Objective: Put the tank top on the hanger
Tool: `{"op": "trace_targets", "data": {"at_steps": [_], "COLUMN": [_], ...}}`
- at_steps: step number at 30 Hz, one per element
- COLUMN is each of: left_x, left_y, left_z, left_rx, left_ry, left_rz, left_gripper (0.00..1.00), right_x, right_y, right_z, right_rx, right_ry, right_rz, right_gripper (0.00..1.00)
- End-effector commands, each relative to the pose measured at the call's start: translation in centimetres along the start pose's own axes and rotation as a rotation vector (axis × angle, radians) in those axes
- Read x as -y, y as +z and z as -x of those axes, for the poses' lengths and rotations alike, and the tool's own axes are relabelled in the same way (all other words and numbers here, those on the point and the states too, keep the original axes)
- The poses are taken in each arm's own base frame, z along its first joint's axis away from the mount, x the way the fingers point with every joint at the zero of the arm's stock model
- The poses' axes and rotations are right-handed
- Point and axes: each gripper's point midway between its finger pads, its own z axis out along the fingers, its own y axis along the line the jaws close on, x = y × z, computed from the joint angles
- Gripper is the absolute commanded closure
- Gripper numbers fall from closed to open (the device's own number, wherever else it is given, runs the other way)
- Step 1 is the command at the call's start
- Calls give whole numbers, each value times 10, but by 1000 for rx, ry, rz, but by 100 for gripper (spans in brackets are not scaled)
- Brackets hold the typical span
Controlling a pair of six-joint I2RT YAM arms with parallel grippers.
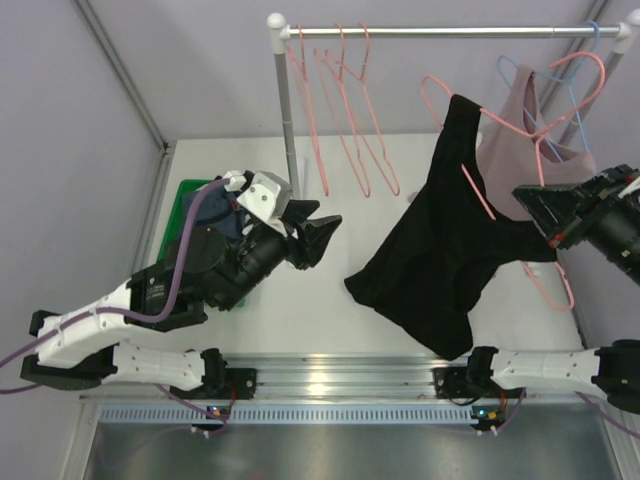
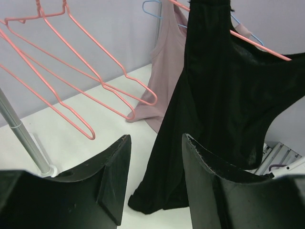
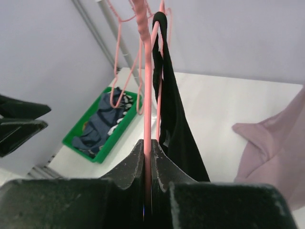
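**A:** What sits closest to the lens on the right wrist?

**B:** The right fingers (image 3: 135,164), clenched on a straight run of the salmon-pink hanger (image 3: 147,95). The wire rises from between them.

**A:** And the tank top (image 3: 176,124)?

**B:** Just beyond those fingers. One black strap is looped over the wire near the top, and the fabric falls along the right side of the hanger, very near the fingertips. I cannot tell whether it touches them.

**A:** From above?

**B:** The hanger (image 1: 478,190) is held tilted in the air with its hook below the rail (image 1: 450,31), not on it. The tank top (image 1: 450,250) hangs from it as a limp black sheet, spreading down and to the left above the desk (image 1: 330,330). Whether the hem rests on the desk is unclear.

**A:** The other arm?

**B:** The left fingers (image 2: 112,181) are released, partly open and grasping nothing. The tank top (image 2: 228,95) hangs ahead of them and to their right, well apart.

**A:** Anything else?

**B:** Spare pink hangers (image 1: 340,100) hang on the rail, and a dusty-pink top (image 1: 515,140) hangs behind the black one. At the desk's left edge a green bin (image 3: 119,134) holds a dark blue-grey garment (image 3: 97,126).
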Motion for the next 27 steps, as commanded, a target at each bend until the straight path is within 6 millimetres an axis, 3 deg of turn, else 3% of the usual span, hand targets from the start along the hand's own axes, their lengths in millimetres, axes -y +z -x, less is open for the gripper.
{"op": "trace_targets", "data": {"at_steps": [1, 7, 10, 14, 16, 17, 19, 20, 23, 26, 27], "left_x": [4, 8, 10, 12, 12, 14, 15, 14, 14, 14, 14], "left_y": [0, 3, 5, 6, 7, 7, 8, 7, 7, 7, 7], "left_z": [16, 8, 3, -11, -14, -18, -23, -22, -26, -28, -29], "left_rx": [37, 12, 2, -17, -20, -28, -37, -34, -41, -43, -46], "left_ry": [-11, 10, 10, 14, 13, 17, 21, 23, 25, 29, 31], "left_rz": [-20, -29, -36, -42, -44, -49, -53, -53, -53, -54, -54], "left_gripper": [48, 48, 48, 48, 48, 47, 47, 48, 47, 47, 47], "right_x": [12, 14, 11, 9, 17, 14, 32, 26, 50, 55, 68], "right_y": [23, 46, 55, 71, 73, 81, 90, 99, 109, 113, 113], "right_z": [3, -2, -17, -52, -58, -70, -75, -90, -79, -62, -54], "right_rx": [-8, -28, -57, -106, -108, -136, -147, -196, -143, -108, -93], "right_ry": [-106, -177, -176, -169, -155, -157, -146, -139, -116, -123, -121], "right_rz": [-157, -268, -276, -271, -297, -271, -310, -251, -299, -291, -328], "right_gripper": [100, 100, 100, 100, 100, 100, 100, 100, 100, 100, 100]}}
